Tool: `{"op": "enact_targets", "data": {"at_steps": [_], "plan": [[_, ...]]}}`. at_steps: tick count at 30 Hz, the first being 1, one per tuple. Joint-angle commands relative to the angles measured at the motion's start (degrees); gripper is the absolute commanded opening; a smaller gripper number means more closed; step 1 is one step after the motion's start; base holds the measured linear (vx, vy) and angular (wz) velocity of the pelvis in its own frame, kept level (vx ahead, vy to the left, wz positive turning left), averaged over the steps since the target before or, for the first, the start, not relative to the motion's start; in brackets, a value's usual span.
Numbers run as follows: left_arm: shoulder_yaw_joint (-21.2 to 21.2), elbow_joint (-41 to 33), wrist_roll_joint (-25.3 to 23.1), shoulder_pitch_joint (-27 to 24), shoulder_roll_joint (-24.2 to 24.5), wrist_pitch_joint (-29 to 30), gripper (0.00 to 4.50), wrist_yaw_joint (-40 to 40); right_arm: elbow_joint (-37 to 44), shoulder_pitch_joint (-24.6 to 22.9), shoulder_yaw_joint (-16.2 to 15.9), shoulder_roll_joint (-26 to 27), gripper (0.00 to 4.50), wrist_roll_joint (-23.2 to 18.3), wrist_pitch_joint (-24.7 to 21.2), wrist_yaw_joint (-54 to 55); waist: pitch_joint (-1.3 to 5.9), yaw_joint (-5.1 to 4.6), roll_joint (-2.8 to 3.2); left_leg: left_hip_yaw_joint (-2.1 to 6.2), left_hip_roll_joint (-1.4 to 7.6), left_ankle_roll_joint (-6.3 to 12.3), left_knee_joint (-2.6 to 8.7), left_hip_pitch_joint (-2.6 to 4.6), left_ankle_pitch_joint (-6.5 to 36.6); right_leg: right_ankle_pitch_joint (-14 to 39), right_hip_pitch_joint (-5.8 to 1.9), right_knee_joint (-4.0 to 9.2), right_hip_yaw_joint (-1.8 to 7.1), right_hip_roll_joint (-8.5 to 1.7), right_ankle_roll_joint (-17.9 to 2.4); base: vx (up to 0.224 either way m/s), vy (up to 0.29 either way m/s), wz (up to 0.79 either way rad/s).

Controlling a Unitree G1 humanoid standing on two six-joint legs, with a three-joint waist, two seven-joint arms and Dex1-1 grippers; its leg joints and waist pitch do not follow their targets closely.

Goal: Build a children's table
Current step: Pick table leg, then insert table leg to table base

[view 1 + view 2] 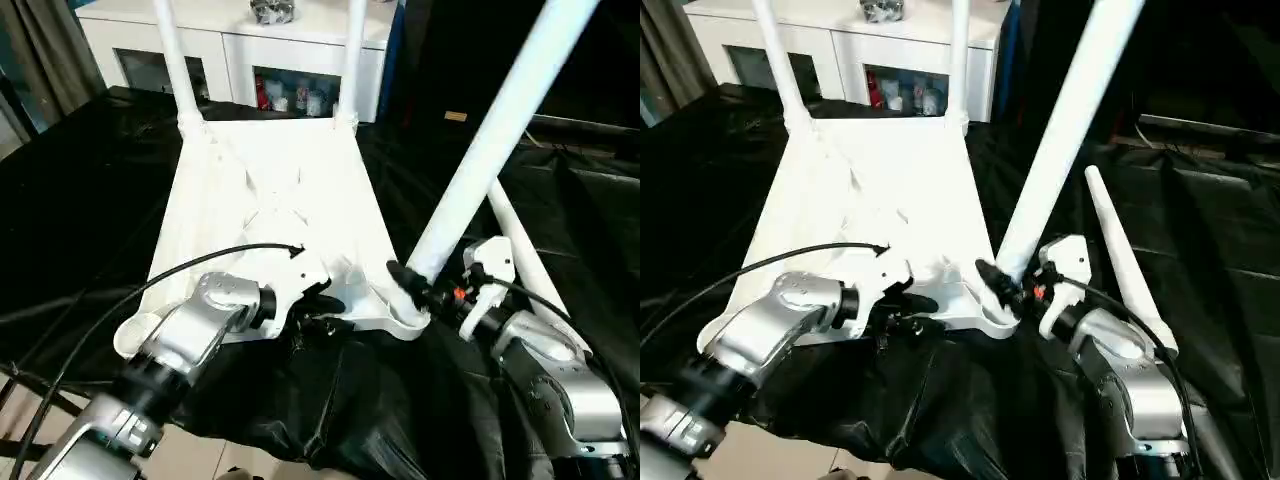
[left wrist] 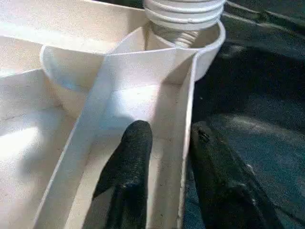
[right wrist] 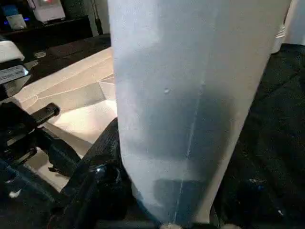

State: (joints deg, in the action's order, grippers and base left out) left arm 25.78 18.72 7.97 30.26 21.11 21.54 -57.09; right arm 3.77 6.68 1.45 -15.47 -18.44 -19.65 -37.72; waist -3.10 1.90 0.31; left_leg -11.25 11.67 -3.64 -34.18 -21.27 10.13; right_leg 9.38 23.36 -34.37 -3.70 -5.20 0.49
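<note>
The white tabletop (image 1: 270, 190) lies ribbed side up on black cloth. Two white legs (image 1: 172, 60) (image 1: 353, 60) stand upright in its far corner sockets. My right gripper (image 1: 420, 285) is shut on a third leg (image 1: 500, 130) near its base. That leg leans to the right, its threaded end (image 2: 183, 14) at the near right corner socket (image 2: 209, 43). My left gripper (image 1: 320, 300) is closing on the tabletop's near rim (image 2: 188, 119), one finger (image 2: 128, 176) inside the wall and the other outside. A fourth leg (image 1: 1125, 260) lies on the cloth to the right.
A white cabinet (image 1: 240, 40) with glass doors stands behind the tabletop's far end. Black cloth (image 1: 80, 200) covers the surface all round and hangs in folds at the near edge. A black cable (image 1: 150, 275) arcs over my left forearm.
</note>
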Motion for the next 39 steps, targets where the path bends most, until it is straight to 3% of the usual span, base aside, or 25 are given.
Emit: {"op": "enact_targets", "data": {"at_steps": [1, 7, 14, 21, 24, 26, 29, 31, 32, 37, 38, 39], "plan": [[0.99, 1.3, -1.24, 1.16, 0.31, -0.68, 1.22, -0.92, 1.81, 0.07, -0.32, -0.42, 1.91, -0.59, -0.3, -0.4, 3.71, 0.05, 0.21, 1.04, 1.1, -0.4, 4.45, 0.69, 17.69, 20.38, -2.44, 4.86, 2.11, -2.29, -9.1, 0.0, 0.0, 0.0], [2.06, 4.59, -3.39, 2.48, 0.25, -2.69, 0.67, -2.6, 0.83, 0.73, -0.98, -1.02, 1.91, -0.27, -0.31, -0.93, 3.6, 0.02, 0.16, 1.04, 1.13, -0.44, 4.5, 0.79, 18.55, 21.28, -2.4, 4.98, 2.08, -2.36, -9.4, 0.0, 0.0, 0.0], [1.98, 6.77, -4.24, 3.14, -0.27, -3.48, 0.09, -2.72, -2.08, 2.53, -2.05, -1.65, 1.91, 0.79, 0.26, -1.99, 3.37, -0.14, -0.02, 1.22, 0.99, -0.55, 4.41, 1.06, 21.13, 28.55, -2.0, 5.86, 1.85, -2.53, -7.2, 0.0, 0.0, 0.0], [-1.91, 9.99, -2.59, 4.5, -2.21, -4.04, 0.0, -0.58, -8.05, 6.41, -2.92, -1.54, 1.91, 1.89, 1.49, -2.47, 3.34, -0.42, -0.12, 1.38, 0.93, -0.49, 4.47, 0.93, 21.37, 29.71, -2.02, 6.09, 1.54, -2.58, -6.9, 0.0, 0.0, 0.0], [-3.24, 10.3, -1.33, 4.9, -2.5, -4.79, 0.0, -1.82, -13.0, 8.95, -3.77, -2.07, 1.91, 3.46, 2.62, -3.01, 3.43, -0.58, -0.56, 1.35, 0.87, -0.09, 4.38, 0.67, 20.44, 29.84, -2.18, 5.99, 1.53, -2.72, -7.13, 0.0, 0.0, 0.0], [-3.37, 10.56, -1.25, 5.04, -2.58, -4.97, 0.0, -2.13, -14.25, 9.57, -4.1, -2.4, 1.91, 4.13, 2.96, -3.15, 3.39, -0.7, -0.53, 1.21, 0.9, 0.12, 4.23, 1.02, 20.39, 30.1, -1.84, 6.12, 1.63, -2.67, -7.27, 0.0, 0.0, 0.0], [-3.5, 12.15, -1.73, 5.56, -2.75, -5.85, 0.0, -2.03, -16.4, 10.84, -3.75, -2.83, 1.91, 4.48, 3.61, -3.72, 3.41, -0.76, -0.55, 1.13, 0.94, 0.49, 4.28, 0.93, 19.94, 28.68, -1.9, 5.97, 1.7, -2.56, -7.82, 0.0, 0.0, 0.0], [-3.68, 12.56, -1.75, 5.66, -2.88, -6.29, 0.0, -2.18, -17.27, 11.32, -3.55, -3.03, 1.91, 4.57, 3.92, -3.72, 3.43, -0.78, -0.5, 1.12, 0.89, 0.56, 4.27, 0.92, 19.96, 28.46, -1.96, 5.9, 1.63, -2.54, -8.15, 0.0, 0.0, 0.0], [-4.14, 12.5, -1.3, 5.56, -3.06, -6.73, 0.0, -2.88, -18.54, 11.87, -3.35, -3.21, 1.91, 4.59, 4.3, -3.67, 3.41, -0.83, -0.99, 1.04, 0.95, 0.67, 4.23, 0.89, 19.94, 28.57, -1.94, 5.97, 1.68, -2.58, -8.15, 0.0, 0.0, 0.0], [-4.74, 12.4, -1.26, 5.43, -3.28, -7.31, 0.0, -3.38, -20.19, 12.43, -3.52, -3.33, 1.91, 4.44, 4.19, -4.35, 3.36, -0.8, -0.79, 1.11, 0.95, 0.77, 4.21, 1.01, 20.04, 30.46, -1.85, 6.1, 1.6, -2.69, -7.61, 0.0, 0.0, 0.0], [-5.05, 12.66, -1.35, 5.51, -3.36, -7.71, 0.0, -3.11, -19.44, 11.96, -3.72, -3.54, 1.91, 3.78, 3.28, -5.5, 3.35, -0.87, -1.19, 1.04, 0.92, 0.91, 4.19, 0.89, 19.9, 30.78, -1.85, 6.16, 1.62, -2.64, -7.4, 0.0, 0.0, 0.0], [-5.19, 12.82, -1.32, 5.57, -3.39, -7.99, 0.0, -3.06, -18.58, 11.5, -3.8, -3.68, 1.91, 3.23, 2.56, -6.15, 3.29, -0.76, -1.02, 1.06, 0.88, 1.14, 4.17, 0.94, 19.77, 31.2, -1.83, 6.21, 1.62, -2.66, -7.22, 0.0, 0.0, 0.0]]}}
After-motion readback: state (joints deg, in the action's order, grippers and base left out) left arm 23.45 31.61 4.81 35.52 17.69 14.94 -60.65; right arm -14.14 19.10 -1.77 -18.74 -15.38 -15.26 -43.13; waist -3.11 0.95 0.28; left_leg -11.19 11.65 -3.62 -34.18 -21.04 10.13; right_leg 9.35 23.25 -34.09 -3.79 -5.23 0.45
